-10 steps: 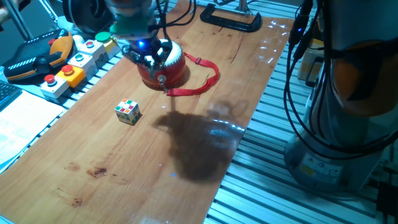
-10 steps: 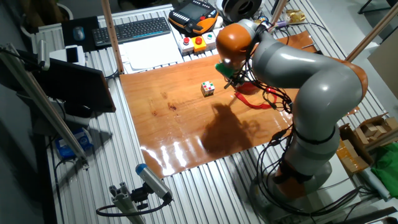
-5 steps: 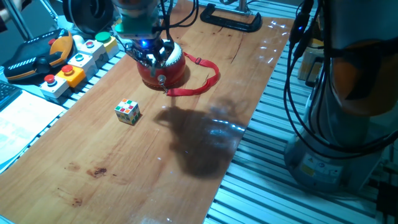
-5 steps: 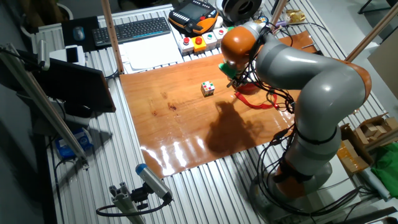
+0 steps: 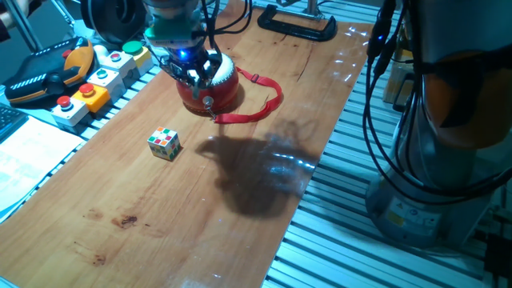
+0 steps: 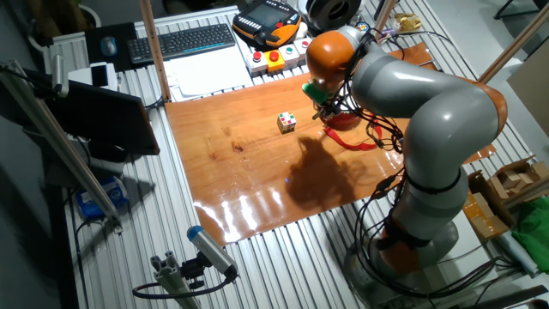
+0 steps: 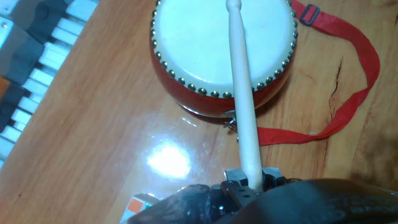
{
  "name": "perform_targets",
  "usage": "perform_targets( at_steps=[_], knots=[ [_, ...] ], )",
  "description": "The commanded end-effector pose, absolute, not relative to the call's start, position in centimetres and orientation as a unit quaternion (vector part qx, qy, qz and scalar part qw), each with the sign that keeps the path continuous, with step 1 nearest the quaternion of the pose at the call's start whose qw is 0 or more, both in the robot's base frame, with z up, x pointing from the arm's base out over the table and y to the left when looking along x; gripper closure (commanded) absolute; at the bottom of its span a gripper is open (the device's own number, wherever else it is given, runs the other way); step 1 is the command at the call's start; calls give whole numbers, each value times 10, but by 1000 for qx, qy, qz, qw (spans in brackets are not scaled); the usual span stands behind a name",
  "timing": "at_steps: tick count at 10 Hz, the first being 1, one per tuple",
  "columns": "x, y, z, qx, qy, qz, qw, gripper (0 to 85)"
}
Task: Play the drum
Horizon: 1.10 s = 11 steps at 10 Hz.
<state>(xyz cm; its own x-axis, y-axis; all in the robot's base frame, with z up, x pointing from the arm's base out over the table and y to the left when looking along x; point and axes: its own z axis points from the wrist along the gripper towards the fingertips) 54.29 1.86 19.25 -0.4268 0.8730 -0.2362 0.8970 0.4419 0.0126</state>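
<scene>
The drum (image 5: 222, 90) is a small round red toy with a white skin (image 7: 199, 37), metal studs and a red strap (image 7: 356, 93) trailing on the wooden table. My gripper (image 7: 252, 182) is shut on a pale wooden drumstick (image 7: 242, 99) that reaches forward over the skin, its tip near the drum's middle. In the one fixed view the gripper (image 5: 192, 68) hangs low over the drum's left side. The other fixed view shows the gripper (image 6: 324, 101) beside the drum (image 6: 345, 120), which the arm partly hides.
A multicoloured cube (image 5: 164, 144) lies on the table in front of the drum. A box of push buttons (image 5: 90, 86) and an orange pendant (image 5: 44, 72) sit at the table's left edge. A black clamp (image 5: 296, 24) is at the far end.
The hand has shifted slightly over the drum, and the arm's shadow on the table has moved a little. Drum, strap and cube stay where they were.
</scene>
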Motion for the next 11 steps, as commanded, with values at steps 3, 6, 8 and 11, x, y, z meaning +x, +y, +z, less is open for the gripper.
perform_targets(
  at_steps=[3, 6, 8, 11],
  knots=[
    [546, 18, 187, 520, 846, -51, 103, 843],
    [549, 16, 179, 517, 849, -43, 95, 843],
    [550, 15, 175, 516, 850, -41, 93, 843],
    [551, 14, 172, 517, 850, -39, 95, 843]
  ],
)
